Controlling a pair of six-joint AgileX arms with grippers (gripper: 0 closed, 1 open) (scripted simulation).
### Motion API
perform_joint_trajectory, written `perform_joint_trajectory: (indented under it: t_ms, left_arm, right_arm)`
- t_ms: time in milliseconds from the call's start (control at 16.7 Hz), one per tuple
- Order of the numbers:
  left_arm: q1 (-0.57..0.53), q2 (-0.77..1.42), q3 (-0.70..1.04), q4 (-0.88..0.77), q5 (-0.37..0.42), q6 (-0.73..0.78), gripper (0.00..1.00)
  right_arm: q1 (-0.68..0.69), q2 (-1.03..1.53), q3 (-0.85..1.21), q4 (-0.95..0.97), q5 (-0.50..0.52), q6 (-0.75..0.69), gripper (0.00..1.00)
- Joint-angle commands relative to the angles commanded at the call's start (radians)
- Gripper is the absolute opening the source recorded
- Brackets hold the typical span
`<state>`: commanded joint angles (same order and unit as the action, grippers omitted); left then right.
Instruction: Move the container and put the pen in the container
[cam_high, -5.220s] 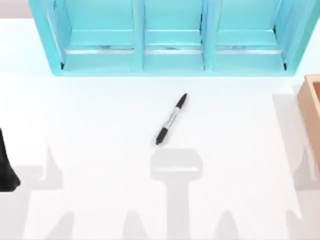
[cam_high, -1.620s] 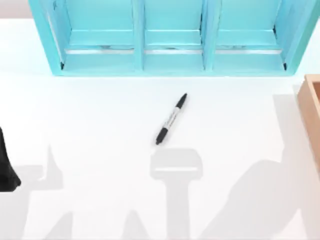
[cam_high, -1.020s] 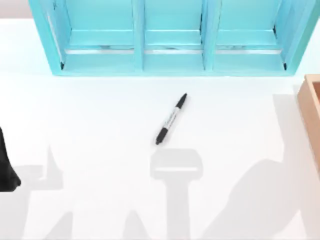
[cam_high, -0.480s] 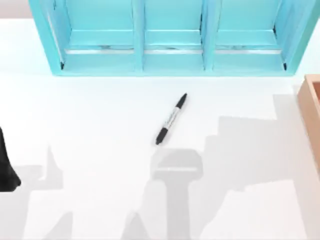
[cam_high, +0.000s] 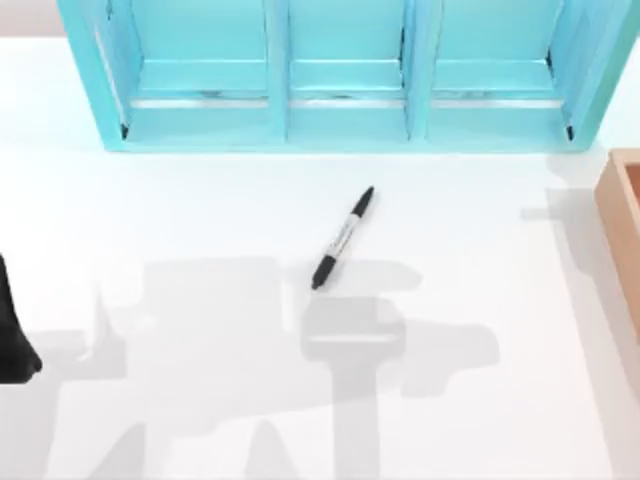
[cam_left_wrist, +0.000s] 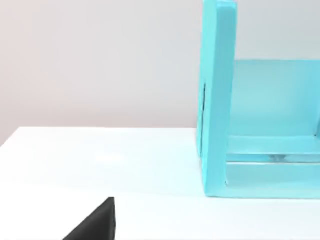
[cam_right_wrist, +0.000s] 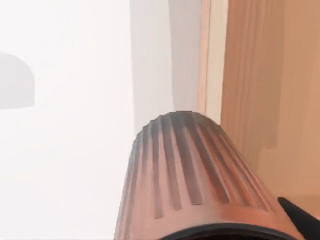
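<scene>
Container (cam_right_wrist: 200, 185) close under right wrist | pen (cam_high: 342, 238) flat mid-table | left arm (cam_high: 14, 335) parked at left edge

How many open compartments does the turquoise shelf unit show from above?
3. The turquoise shelf unit at the table's far edge shows a left, middle and right compartment, side by side. Its top runs past the picture's edge, so more may be hidden.

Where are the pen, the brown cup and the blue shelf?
pen (cam_high: 342, 238): top view, on its grey-white label band.
container (cam_right_wrist: 195, 175): right wrist view, on its ribbed copper-brown side.
turquoise shelf unit (cam_high: 277, 75): top view, on an upright divider.
</scene>
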<state>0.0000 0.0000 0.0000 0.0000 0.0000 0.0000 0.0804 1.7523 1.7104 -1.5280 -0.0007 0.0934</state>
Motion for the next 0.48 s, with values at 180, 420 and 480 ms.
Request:
perform_joint_trajectory:
  t_ms: [180,420,480]
  left_arm:
    - [0.0,0.0,0.0,0.0,0.0,0.0,1.0]
    - [0.0,0.0,0.0,0.0,0.0,0.0,1.0]
    - [0.0,0.0,0.0,0.0,0.0,0.0,1.0]
  right_arm:
    - [-0.004,0.005,-0.003,0.002,-0.003,0.001,0.0]
    - [0.052,0.08,0.049,0.033,0.01,0.065,0.0]
    - [0.084,0.124,0.073,0.049,0.016,0.097,0.0]
